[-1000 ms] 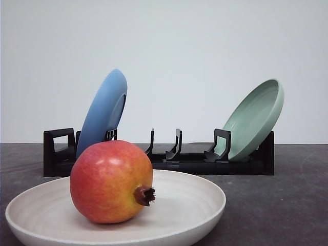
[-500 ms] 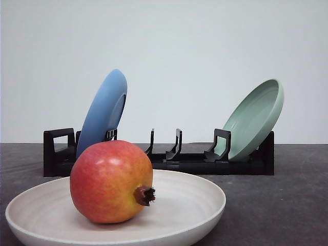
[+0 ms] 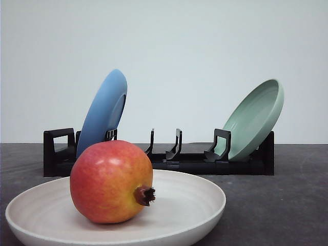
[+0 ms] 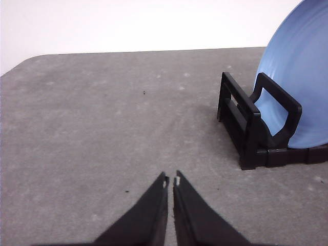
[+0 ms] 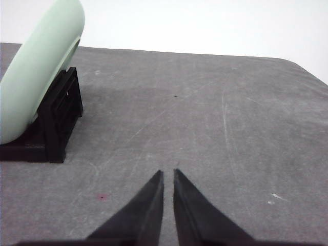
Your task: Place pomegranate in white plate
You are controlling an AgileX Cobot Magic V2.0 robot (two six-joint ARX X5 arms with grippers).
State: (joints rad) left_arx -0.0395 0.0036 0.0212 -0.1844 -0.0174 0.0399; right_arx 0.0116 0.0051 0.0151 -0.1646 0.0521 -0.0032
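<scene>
left gripper (image 4: 170, 180) clenched, empty, over table | right gripper (image 5: 168, 174) likewise | pomegranate (image 3: 110, 180) in white plate (image 3: 189, 202)

The front camera sits low and close, looking level across the white plate (image 3: 205, 207) toward the black dish rack (image 3: 169, 160). Each wrist camera looks down along its closed fingers over the grey table (image 4: 102, 118), sharing one rack end with the front view.

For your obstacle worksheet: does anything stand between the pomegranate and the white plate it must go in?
Nothing visible does. The pomegranate already rests inside the white plate; the rack holding the other plates stands behind it.
</scene>
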